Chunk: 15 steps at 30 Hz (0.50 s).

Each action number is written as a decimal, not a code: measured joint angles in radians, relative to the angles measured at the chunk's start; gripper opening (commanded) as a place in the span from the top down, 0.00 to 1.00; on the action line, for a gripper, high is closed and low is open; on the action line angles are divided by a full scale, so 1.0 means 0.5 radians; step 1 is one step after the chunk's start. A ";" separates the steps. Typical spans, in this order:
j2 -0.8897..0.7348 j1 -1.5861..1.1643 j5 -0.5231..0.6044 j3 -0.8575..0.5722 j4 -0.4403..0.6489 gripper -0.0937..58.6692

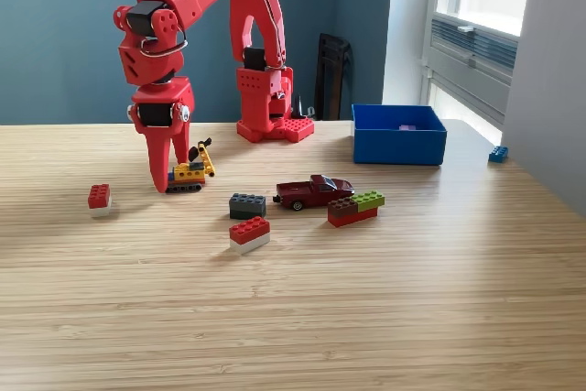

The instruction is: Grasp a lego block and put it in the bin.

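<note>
My red gripper (165,176) points down at the table, its fingertips at the left end of a small yellow lego digger (190,173). The jaws look open, and nothing is held between them. A red-and-white lego block (99,198) lies to the gripper's left in the exterior view. Right of the digger are a dark grey block (247,205), a second red-and-white block (249,233) and a brown, green and red stack (356,208). The blue bin (398,147) stands at the back right, with a small purple piece inside.
A dark red toy car (313,191) sits between the grey block and the stack. A lone blue brick (497,154) lies near the table's right edge. The arm's base (267,107) stands at the back centre, by a blue wall.
</note>
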 measured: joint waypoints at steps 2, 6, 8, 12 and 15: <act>0.000 -0.034 -0.028 0.000 0.000 0.51; 0.000 -0.098 -0.049 0.018 0.000 0.69; 0.000 -0.110 -0.049 0.040 0.000 0.84; 0.000 -0.141 -0.049 0.071 -0.003 0.99; 0.000 -0.144 -0.049 0.074 -0.003 1.00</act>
